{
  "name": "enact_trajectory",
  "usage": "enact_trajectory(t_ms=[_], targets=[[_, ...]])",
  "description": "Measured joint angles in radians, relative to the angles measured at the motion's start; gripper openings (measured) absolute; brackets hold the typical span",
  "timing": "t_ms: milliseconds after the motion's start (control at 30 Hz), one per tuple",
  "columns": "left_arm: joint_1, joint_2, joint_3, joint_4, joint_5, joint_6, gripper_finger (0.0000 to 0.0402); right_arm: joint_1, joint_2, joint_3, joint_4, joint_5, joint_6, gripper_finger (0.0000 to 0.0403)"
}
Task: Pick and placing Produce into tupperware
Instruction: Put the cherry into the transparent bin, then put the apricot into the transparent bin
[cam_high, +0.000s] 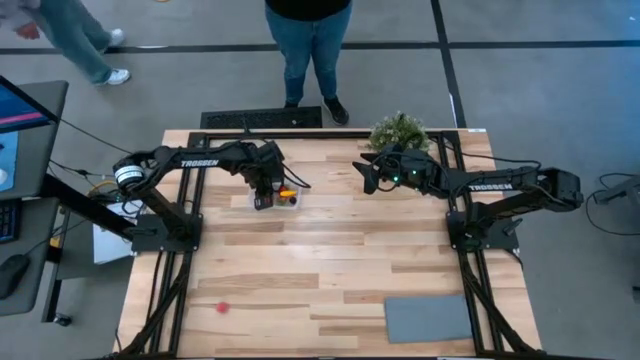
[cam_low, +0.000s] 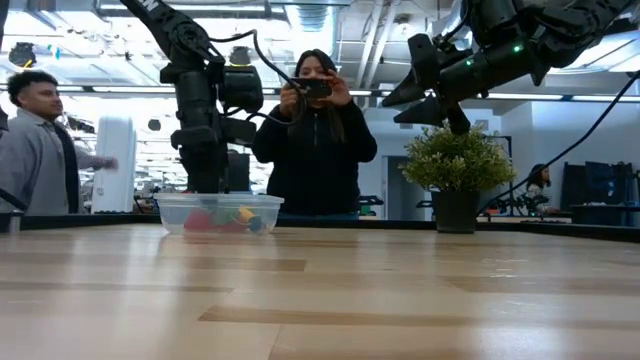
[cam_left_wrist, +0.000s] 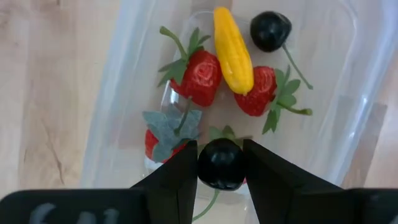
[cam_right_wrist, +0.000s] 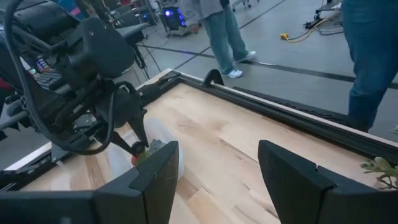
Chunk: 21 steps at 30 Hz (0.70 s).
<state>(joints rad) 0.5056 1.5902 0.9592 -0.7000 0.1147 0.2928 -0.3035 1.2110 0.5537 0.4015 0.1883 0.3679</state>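
The clear tupperware (cam_high: 284, 199) stands on the wooden table at the far left. In it lie at least three red strawberries (cam_left_wrist: 199, 76), a yellow elongated piece (cam_left_wrist: 232, 48) and a dark berry (cam_left_wrist: 270, 30). My left gripper (cam_left_wrist: 219, 144) points down into the tupperware (cam_low: 220, 213), shut on a second dark berry (cam_left_wrist: 221, 163). My right gripper (cam_high: 365, 176) hovers open and holds nothing, high above the table to the right of the tupperware. One small red piece (cam_high: 222, 308) lies on the table near the front left. My left gripper pinches the dark berry's two opposite sides (cam_left_wrist: 203, 167) between its two fingers. The fingers come from above, pointing steeply down into the box. The berry sits between the fingertips just over the pieces on the box's floor; whether it rests on them I cannot tell.
A bushy green plant (cam_high: 398, 130) in a dark pot stands at the far edge behind my right gripper. A flat grey mat (cam_high: 428, 318) lies at the near right. A person (cam_low: 315, 140) stands beyond the far edge; another (cam_low: 40, 150) stands at the left.
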Motion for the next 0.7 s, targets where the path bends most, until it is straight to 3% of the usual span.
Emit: enact_trajectory(t_ms=[500,700], targets=[[0.000,-0.002,0.000,0.000,0.009,-0.017,0.0165,0.000,0.000,0.000,0.000,0.000,0.001,0.0244],[-0.001,-0.070,0.029,-0.059,0.009,-0.011,0.0184,0.000,0.000,0.000,0.000,0.000,0.001,0.0244]])
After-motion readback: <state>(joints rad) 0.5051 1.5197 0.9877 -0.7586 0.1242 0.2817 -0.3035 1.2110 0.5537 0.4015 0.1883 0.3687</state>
